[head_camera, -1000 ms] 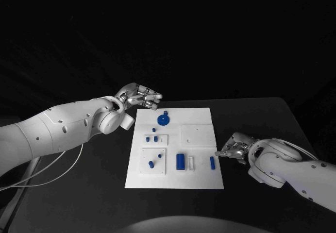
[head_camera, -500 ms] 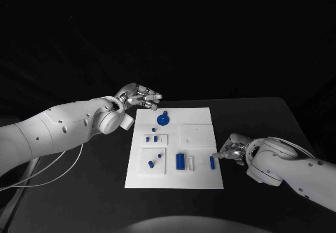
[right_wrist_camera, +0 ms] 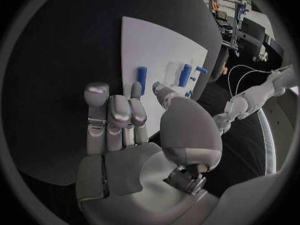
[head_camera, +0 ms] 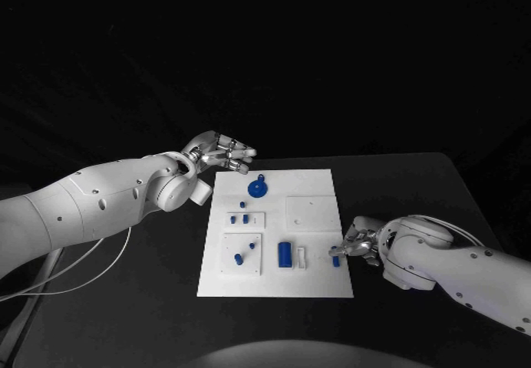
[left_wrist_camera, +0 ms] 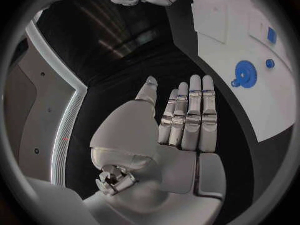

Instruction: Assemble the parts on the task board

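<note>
The white task board (head_camera: 313,184) lies in the middle of the table. On it are a blue gear (head_camera: 258,190), several small blue pieces (head_camera: 238,219), a blue cylinder (head_camera: 285,254) and a slim blue peg (head_camera: 335,261) near the right edge. My right hand (head_camera: 356,245) sits at that edge, its fingertips reaching the far end of the peg. In the right wrist view the right hand (right_wrist_camera: 125,130) holds nothing, and the peg (right_wrist_camera: 142,77) lies just past its fingers. My left hand (head_camera: 222,153) hovers open off the board's far left corner. Its fingers (left_wrist_camera: 190,117) are straight, and the gear (left_wrist_camera: 247,76) lies off to one side.
The black table (head_camera: 410,184) stretches around the board on all sides. A pale block (head_camera: 300,257) lies beside the blue cylinder. White cables (head_camera: 77,272) hang below my left arm at the table's left edge.
My right hand has moved left, from beside the board to over its right edge, up to the blue peg. The left hand has stayed where it was.
</note>
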